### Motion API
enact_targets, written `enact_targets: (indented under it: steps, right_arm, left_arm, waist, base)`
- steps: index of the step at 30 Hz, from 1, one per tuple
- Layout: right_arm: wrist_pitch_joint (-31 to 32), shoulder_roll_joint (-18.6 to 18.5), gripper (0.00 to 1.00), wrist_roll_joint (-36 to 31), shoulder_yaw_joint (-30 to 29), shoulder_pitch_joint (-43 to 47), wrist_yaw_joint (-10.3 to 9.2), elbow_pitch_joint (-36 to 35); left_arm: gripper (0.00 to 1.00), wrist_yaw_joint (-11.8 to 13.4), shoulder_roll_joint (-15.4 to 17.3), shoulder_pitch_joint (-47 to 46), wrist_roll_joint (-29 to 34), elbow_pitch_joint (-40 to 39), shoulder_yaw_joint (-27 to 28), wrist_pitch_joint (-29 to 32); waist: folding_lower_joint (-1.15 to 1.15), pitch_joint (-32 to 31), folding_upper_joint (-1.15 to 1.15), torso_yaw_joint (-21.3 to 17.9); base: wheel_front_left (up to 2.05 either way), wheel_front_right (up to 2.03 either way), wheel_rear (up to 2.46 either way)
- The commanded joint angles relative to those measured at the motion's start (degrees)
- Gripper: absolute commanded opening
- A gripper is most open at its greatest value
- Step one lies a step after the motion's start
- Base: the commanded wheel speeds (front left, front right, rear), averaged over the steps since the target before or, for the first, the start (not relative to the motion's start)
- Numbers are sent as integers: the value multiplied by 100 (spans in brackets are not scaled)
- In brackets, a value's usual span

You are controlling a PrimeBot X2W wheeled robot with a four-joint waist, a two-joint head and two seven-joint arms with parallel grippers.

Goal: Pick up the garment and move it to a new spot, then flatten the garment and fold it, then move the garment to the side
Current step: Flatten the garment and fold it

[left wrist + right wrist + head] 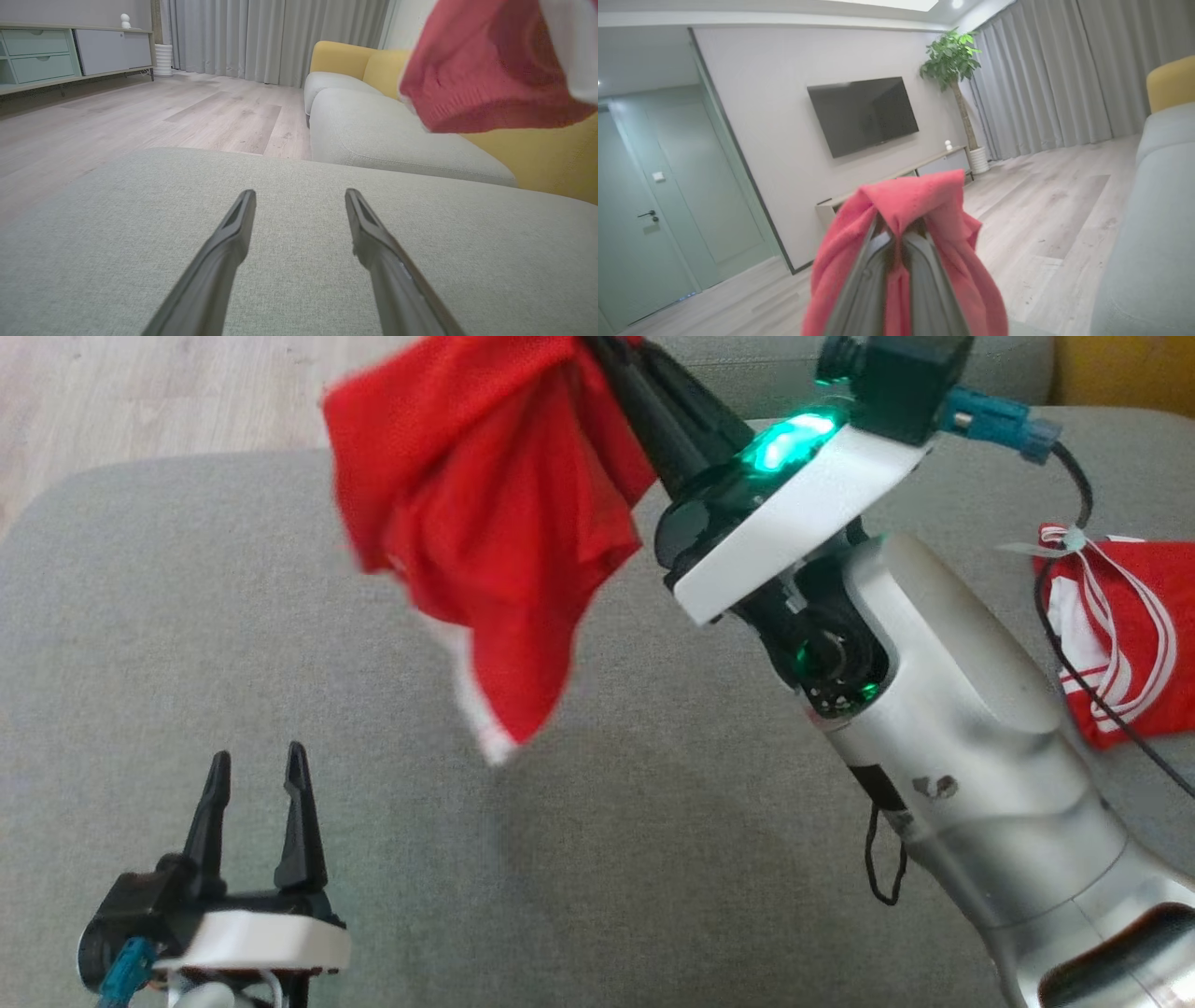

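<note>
Grey cushion [187, 616] lies below. Right pincer [896, 231] clamps the limp, seemingly light red garment [485, 504]; left pincer [257, 765], open, could take its hem [495, 747].

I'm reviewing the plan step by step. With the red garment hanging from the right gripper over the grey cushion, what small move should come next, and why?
Probably lower the right gripper so the red garment touches down on the bare grey cushion. It hangs bunched, clear of the surface, and the open left gripper sits low, ready to help flatten it.
</note>
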Motion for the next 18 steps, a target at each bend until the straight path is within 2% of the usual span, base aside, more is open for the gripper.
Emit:
enact_targets:
  steps: [1, 6, 9, 13, 14, 15, 18]
  right_arm:
    - [-9, 106, 0, -93, -25, -10, 40, -46]
    - [265, -336, 0, -784, -260, 653, 40, 1111]
    - [285, -460, 0, -1121, -505, 1010, 40, 1749]
    - [8, -515, 0, -1600, -952, 1138, 40, 2335]
    - [-61, -519, 80, -1752, -1046, 1129, 40, 2436]
    - [-106, -511, 100, -1881, -1171, 1118, 40, 2537]
    - [-157, -504, 100, -2312, -1501, 1087, 40, 2694]
  left_arm:
    - [100, -2, 90, -265, -20, -183, 203, -43]
    - [100, -13, 72, -276, -28, -169, 207, -51]
    - [100, -28, 67, -313, -30, -162, 206, -54]
    - [100, -38, 72, -356, -28, -139, 215, -58]
    - [100, -39, 73, -362, -28, -133, 218, -59]
    - [100, -39, 74, -365, -29, -126, 222, -59]
    - [100, -39, 67, -366, -26, -104, 223, -62]
  waist:
    - [0, 7, 0, -8]
    - [0, 49, 0, -16]
    - [0, 101, 0, -29]
    - [0, 135, 0, -63]
    - [0, 136, 0, -75]
    - [0, 134, 0, -88]
    - [0, 109, 0, -114]
  base:
    - [0, 0, 0]
    - [0, 0, 0]
    - [0, 0, 0]
    - [0, 0, 0]
    - [0, 0, 0]
    - [0, 0, 0]
    - [0, 0, 0]
